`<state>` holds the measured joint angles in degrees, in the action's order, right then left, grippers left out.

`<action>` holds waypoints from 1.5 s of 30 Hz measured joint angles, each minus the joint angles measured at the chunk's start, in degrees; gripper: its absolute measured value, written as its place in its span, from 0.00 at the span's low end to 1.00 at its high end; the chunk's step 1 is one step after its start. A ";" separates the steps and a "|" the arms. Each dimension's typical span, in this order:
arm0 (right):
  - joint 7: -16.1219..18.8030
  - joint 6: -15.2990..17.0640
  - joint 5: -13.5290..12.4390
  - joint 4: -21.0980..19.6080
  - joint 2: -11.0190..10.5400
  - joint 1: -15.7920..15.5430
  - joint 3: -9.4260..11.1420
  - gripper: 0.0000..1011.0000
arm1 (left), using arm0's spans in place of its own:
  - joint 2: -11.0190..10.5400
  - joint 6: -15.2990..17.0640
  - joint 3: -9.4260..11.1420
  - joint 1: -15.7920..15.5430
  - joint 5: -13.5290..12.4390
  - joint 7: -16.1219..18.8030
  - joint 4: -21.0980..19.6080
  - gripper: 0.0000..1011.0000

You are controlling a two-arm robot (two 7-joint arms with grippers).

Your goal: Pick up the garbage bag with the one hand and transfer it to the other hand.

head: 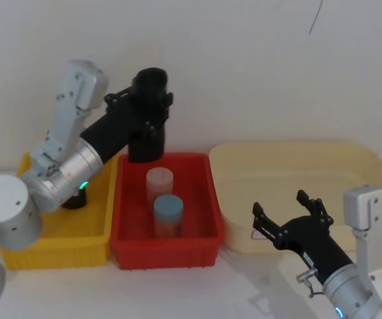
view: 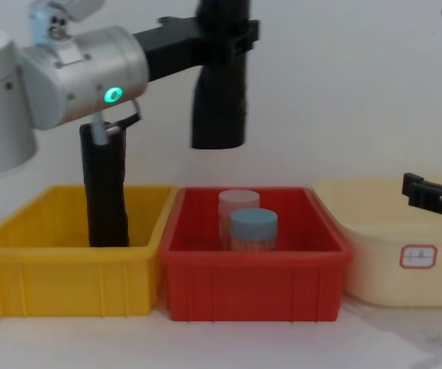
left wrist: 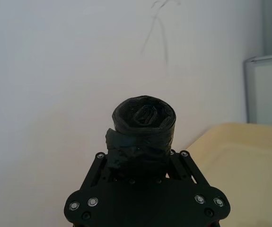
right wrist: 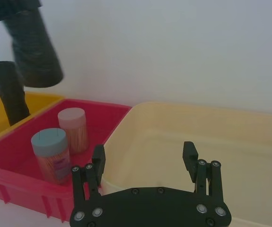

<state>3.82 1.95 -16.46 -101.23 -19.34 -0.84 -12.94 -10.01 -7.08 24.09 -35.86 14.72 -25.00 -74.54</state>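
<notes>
Garbage bag [view: 219, 100] hanging upright in the air over the back of the red bin [view: 251, 288], clamped near its top in the left claw [view: 224, 34]. From the left wrist, its rolled end; from the chest, clear air beneath. Right claw [head: 290, 212] spread wide and empty at the cream tub's [head: 297, 163] front rim.

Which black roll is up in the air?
The thicker garbage bag, clamped in the left gripper above the red bin; the slimmer roll stands in the yellow bin.

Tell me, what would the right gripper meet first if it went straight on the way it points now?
Probably the cream tub: the open right gripper points over the near rim into its hollow. Depth is unclear, so it might pass above the floor and reach the far wall.
</notes>
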 joint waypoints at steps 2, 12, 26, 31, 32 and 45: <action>0.00 0.00 0.00 0.00 0.00 0.00 0.00 0.99 | 1.39 -1.54 0.60 -1.97 0.74 -1.81 3.26 0.37; 0.00 0.00 0.00 0.00 0.00 0.00 0.00 0.99 | 7.08 -6.59 2.29 -8.53 4.37 -8.61 15.68 0.37; 0.00 0.00 0.00 0.00 0.00 0.00 0.00 0.99 | 12.05 -7.33 3.75 -11.44 8.82 -13.54 23.25 0.37; 0.00 0.00 0.00 0.00 0.00 0.00 0.00 0.99 | 12.91 -6.79 4.21 -11.61 9.83 -14.57 24.02 0.37; 0.00 0.00 0.00 0.00 0.00 0.00 0.00 0.99 | 13.10 -6.69 4.31 -11.64 9.97 -14.76 24.11 0.37; 0.00 0.00 0.00 0.00 0.00 0.00 0.00 0.99 | 15.08 -5.32 5.67 -12.02 12.36 -17.53 25.50 0.37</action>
<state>3.83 1.95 -16.46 -101.23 -19.33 -0.84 -12.94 5.07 -12.41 29.76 -47.87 27.08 -42.53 -49.04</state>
